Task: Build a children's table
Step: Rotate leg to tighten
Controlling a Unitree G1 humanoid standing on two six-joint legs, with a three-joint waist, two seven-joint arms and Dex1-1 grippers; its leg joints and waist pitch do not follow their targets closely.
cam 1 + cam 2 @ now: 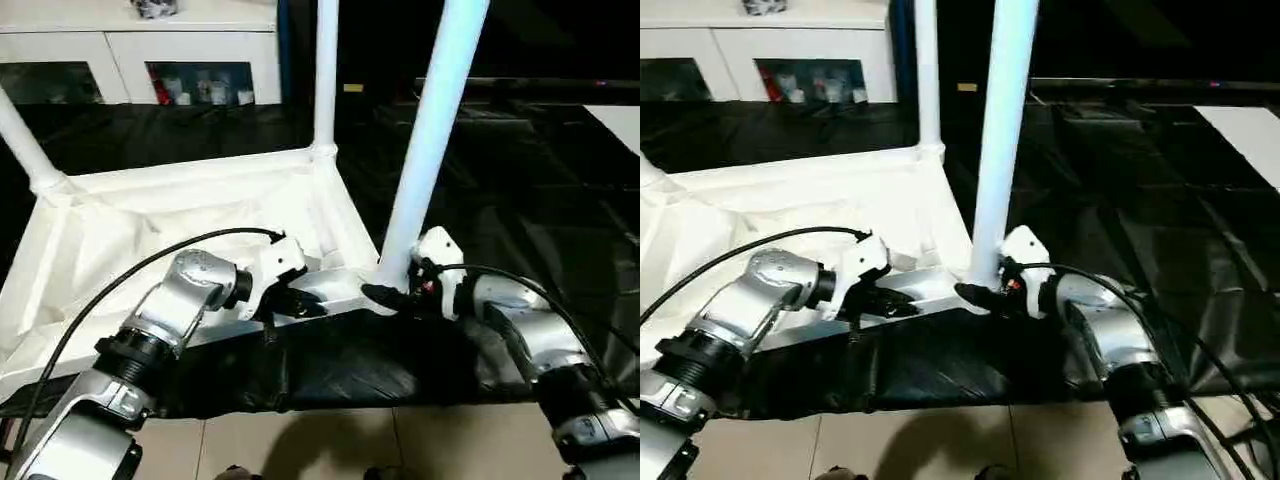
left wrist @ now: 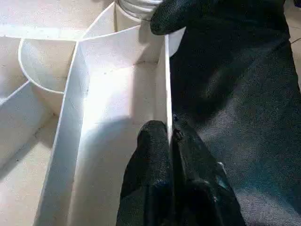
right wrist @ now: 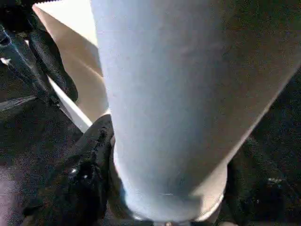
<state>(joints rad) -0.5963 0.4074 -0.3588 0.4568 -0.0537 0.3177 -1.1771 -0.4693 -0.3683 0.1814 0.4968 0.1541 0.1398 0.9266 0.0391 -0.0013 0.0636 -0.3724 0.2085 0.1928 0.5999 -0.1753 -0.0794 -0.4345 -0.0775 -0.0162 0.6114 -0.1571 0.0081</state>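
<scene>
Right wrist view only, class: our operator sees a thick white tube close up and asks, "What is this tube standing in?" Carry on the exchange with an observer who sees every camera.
Observer: It is a leg standing in the near corner of the upside-down tabletop, with the right gripper at its base.
Operator: What is the other arm doing?
Observer: The left gripper is shut on the tabletop's near edge, beside that corner.
Operator: Are any other legs in?
Observer: Yes, two: the middle leg and the left leg rise from the far corners.
</scene>
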